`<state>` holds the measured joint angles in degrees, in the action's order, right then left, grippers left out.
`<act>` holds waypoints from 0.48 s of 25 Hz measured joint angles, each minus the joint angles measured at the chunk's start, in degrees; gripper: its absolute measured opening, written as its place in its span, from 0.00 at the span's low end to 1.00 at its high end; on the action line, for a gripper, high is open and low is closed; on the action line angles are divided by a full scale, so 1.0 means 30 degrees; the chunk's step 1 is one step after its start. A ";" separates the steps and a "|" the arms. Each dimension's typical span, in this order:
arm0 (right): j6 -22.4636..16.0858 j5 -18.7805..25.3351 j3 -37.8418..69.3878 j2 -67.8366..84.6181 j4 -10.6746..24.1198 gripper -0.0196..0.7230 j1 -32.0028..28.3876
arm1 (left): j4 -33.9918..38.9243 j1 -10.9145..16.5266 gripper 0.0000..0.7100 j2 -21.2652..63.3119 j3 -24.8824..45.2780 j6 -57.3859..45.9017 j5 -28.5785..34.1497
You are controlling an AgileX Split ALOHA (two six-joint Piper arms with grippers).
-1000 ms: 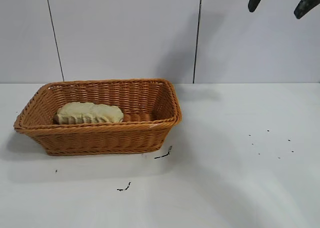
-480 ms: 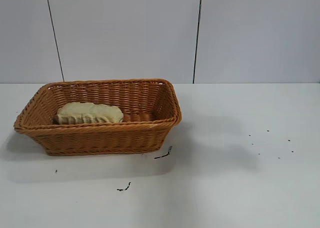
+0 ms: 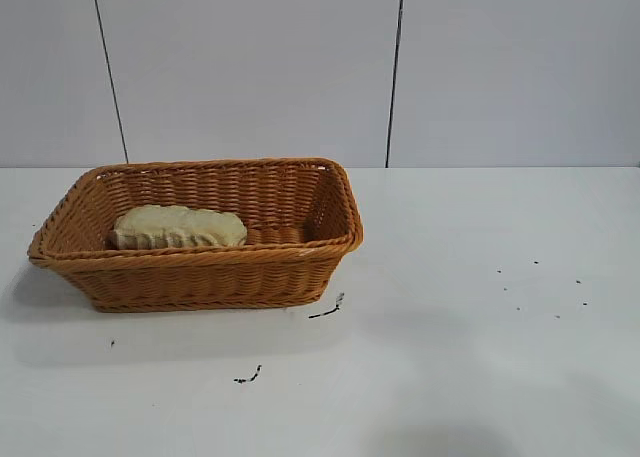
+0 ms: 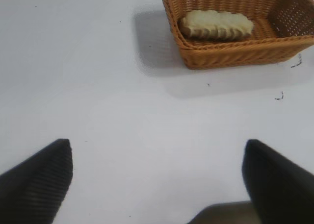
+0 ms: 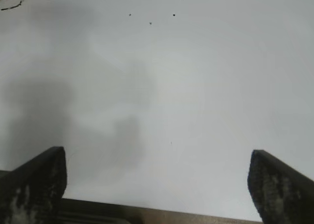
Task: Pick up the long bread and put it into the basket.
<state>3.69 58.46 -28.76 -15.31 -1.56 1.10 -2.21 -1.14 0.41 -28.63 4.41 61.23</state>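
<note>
An oblong, pale golden-tan long bread (image 3: 178, 227) with crosswise ridges is lying inside a large rectangular orange-brown woven wicker basket (image 3: 200, 275), which is sitting on a white table (image 3: 470, 357) at about the nine o'clock side of the exterior view. The loaf is resting lengthwise on the basket floor, filling the half toward nine o'clock and leaving the floor toward three o'clock bare; its ridged long edge is facing six o'clock, close against the near wall. The basket's braided rim is standing higher than the loaf all round.

No arm is showing in the exterior view. The left gripper (image 4: 157, 180) is hovering above bare tabletop with its two dark fingers spread wide and nothing between them; in its wrist view the basket (image 4: 235, 57) and the bread (image 4: 216, 25) are lying well apart from it. The right gripper (image 5: 157, 182) is likewise hanging over empty white surface, fingers spread wide and holding nothing, its shadow falling on the table beneath.

Small dark scuff marks (image 3: 327, 308) are dotting the table just beside the basket's corner at five o'clock, and a scatter of tiny black specks (image 3: 545, 287) is lying toward three o'clock. Grey wall panels (image 3: 250, 67) are standing behind the table.
</note>
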 joint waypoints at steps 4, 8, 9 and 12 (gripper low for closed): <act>-0.0016 -0.0040 0.0024 0.2404 0.0000 0.95 0.0000 | 0.0000 0.0000 0.97 0.0000 0.0000 0.0000 0.0000; -0.0016 -0.0085 0.0024 0.4983 0.0000 0.95 0.0000 | 0.0000 0.0000 0.97 0.0000 0.0000 0.0000 0.0000; -0.0016 -0.0085 0.0024 0.5131 0.0000 0.95 0.0000 | 0.0000 0.0000 0.97 0.0000 0.0000 0.0000 0.0000; -0.0016 -0.0085 0.0024 0.5198 0.0000 0.95 0.0000 | 0.0000 0.0000 0.97 0.0000 0.0000 0.0000 0.0000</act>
<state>3.64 58.20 -28.69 0.28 -1.56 1.10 -2.21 -1.14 0.41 -28.63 4.41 61.23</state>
